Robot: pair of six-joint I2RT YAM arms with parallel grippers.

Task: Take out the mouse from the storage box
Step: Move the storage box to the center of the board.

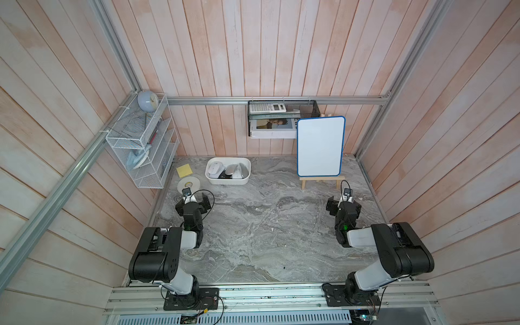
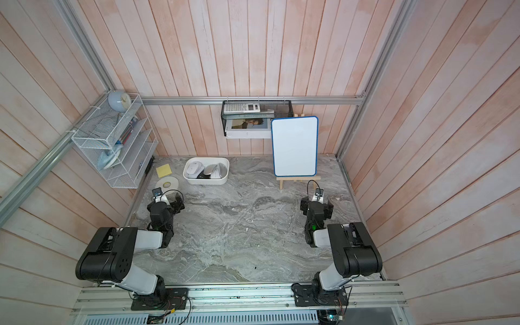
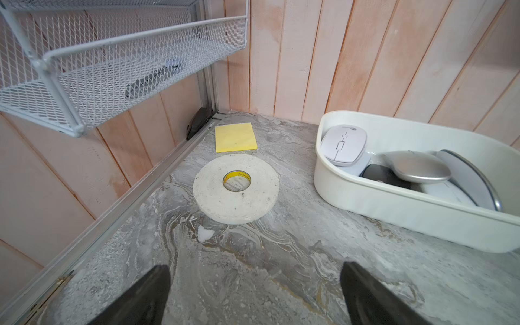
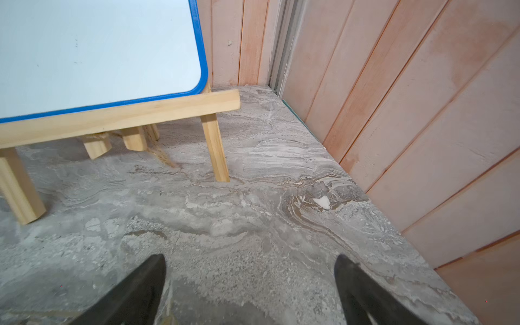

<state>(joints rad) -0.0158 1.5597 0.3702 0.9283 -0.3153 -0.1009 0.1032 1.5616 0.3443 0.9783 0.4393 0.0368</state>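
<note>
**Progress.** We find the task not yet begun. The storage box (image 1: 228, 182) stands on the table just left of centre in both top views, close to the back wall. All its contents lie inside it. We count a white mouse (image 3: 343, 145) at one end, a silver mouse (image 3: 416, 166) lying over a dark mouse (image 3: 382, 176), and a further curved grey-and-white piece at the other end that we cannot identify with certainty. Nothing has been lifted out.

**Grippers.** The left gripper (image 3: 254, 268) hovers low over bare table, short of the box, its jaws spread wide and holding nothing. The right gripper (image 4: 250, 257) is likewise spread and empty, well apart from the box at the right of the frame. We judge that the whole job is left: the reach into the box, the grasp and the lift-out. The left arm is the nearer one.

**Surface and room.**
- The table (image 1: 267, 230) is grey marbled stone, walled by pale pink planks with aluminium rails.
- A tape roll (image 1: 189, 184) and a yellow sticky pad (image 1: 184, 170) lie just left of the box.
- A white wire rack (image 1: 143, 146) hangs at upper left.
- A black mesh tray (image 1: 308, 108) holding a calculator (image 1: 267, 107) hangs at top centre.
- A whiteboard (image 1: 320, 146) on a wooden easel (image 1: 320, 180) stands right of centre.
</note>
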